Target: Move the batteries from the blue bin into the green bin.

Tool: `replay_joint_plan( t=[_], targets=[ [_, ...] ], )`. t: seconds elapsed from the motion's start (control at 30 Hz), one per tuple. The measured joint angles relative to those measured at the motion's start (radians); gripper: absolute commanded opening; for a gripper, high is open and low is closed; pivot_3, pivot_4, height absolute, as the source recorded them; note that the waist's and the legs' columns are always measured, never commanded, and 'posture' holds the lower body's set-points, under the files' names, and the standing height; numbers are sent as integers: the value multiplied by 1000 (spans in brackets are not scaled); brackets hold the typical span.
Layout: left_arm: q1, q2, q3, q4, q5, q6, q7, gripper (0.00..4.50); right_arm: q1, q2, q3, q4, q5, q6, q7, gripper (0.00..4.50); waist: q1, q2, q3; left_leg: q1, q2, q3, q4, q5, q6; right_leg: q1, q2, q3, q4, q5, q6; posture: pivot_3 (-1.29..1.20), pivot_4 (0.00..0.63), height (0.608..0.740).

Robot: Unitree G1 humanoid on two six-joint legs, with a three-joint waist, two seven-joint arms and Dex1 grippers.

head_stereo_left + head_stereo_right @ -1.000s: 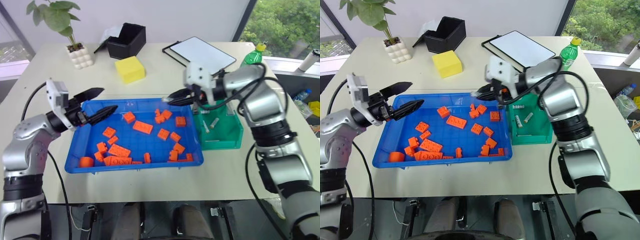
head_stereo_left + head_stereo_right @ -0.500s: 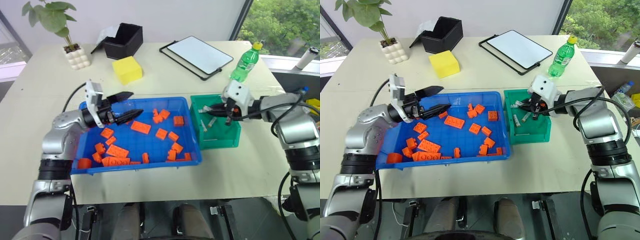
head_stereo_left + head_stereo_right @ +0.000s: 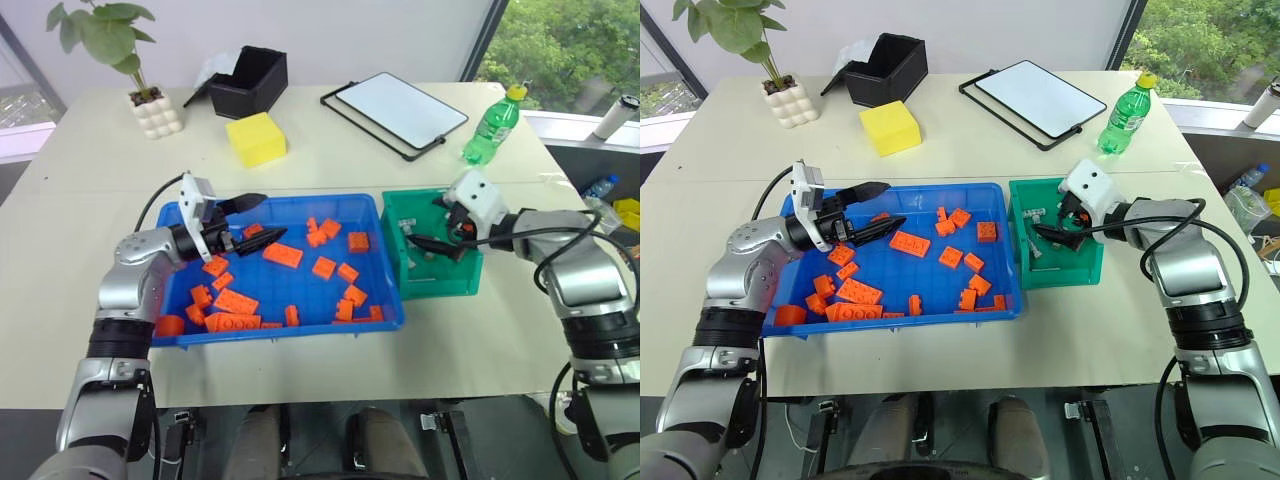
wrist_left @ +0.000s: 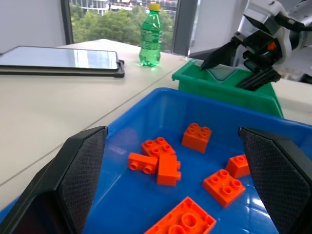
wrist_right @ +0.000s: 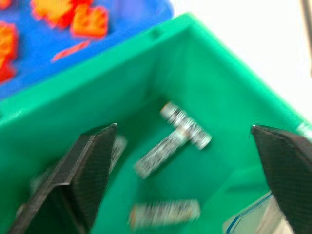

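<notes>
Batteries (image 5: pixel 178 131) in green bin (image 3: pixel 435 280), below right fingers (image 5: pixel 92 165) spread wide, empty.

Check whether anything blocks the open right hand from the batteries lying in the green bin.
Nothing visible does. The right hand hangs open directly over the green bin, and the batteries lie uncovered on the bin's floor between its fingers.
</notes>
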Motion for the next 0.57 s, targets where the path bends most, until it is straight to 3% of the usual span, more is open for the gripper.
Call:
replay_joint_plan(
  t=[0.2,0.4,0.57],
  targets=[
    [20,4,92,-74,3,-25,155,4500,-22,173,-76,-2,48,-77,-163,4470,0,0,0,0,0,0,0,1,-1,0,0,0,0,0,0,0,150,740],
    [166,58,142,-283,-41,85,227,4500,-18,295,-61,-91,85,-77,-229,4470,-2,0,0,0,0,0,-1,1,-2,0,0,0,1,0,0,0,150,740],
    [285,90,254,-432,-98,168,324,4500,1,375,-28,-162,116,-77,-250,4470,-1,0,0,0,0,-1,-1,-1,1,0,-1,0,1,0,0,0,150,740]
  ],
)
